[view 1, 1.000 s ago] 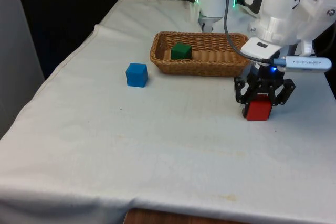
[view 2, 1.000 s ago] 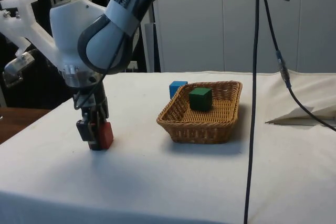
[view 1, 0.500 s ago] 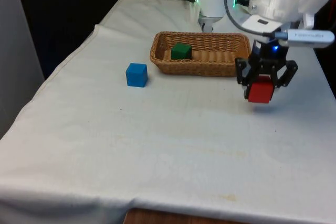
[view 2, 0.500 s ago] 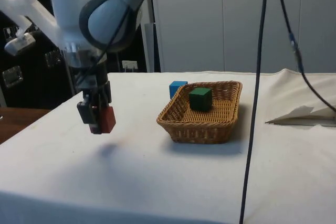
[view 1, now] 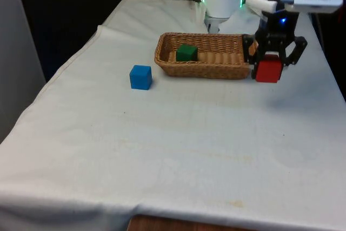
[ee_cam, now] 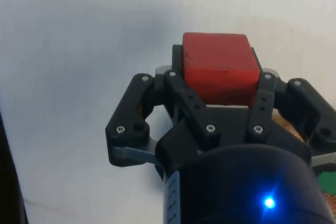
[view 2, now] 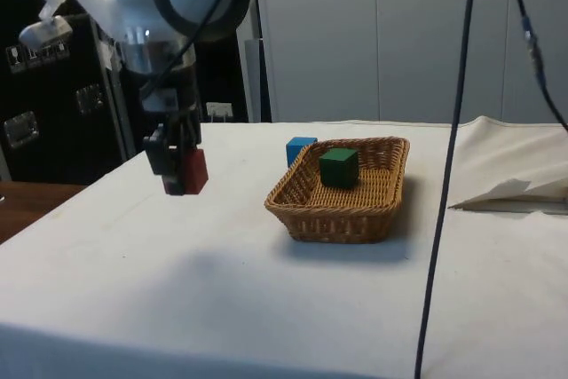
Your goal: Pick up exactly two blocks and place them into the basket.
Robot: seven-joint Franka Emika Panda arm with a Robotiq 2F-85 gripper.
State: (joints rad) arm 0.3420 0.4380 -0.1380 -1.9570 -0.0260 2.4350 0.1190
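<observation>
Red block point(view 1: 268, 71) clamped in end effector point(view 1: 272, 63), raised off desk point(view 1: 178, 133), just right of wicker basket point(view 1: 205, 70) holding green block point(view 1: 187, 52); blue block point(view 1: 140, 77) left.

front across table, side level, both basket point(view 1: 205, 66)

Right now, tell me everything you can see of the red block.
The red block is a plain matte cube with slightly rounded edges, no markings visible. The gripper holds it between its two black fingers, clamped on opposite faces, roughly level. It hangs in the air clear of the cloth, casting a soft shadow below. In the front view it sits just off the basket's right end, outside the rim, touching nothing but the fingers.
</observation>
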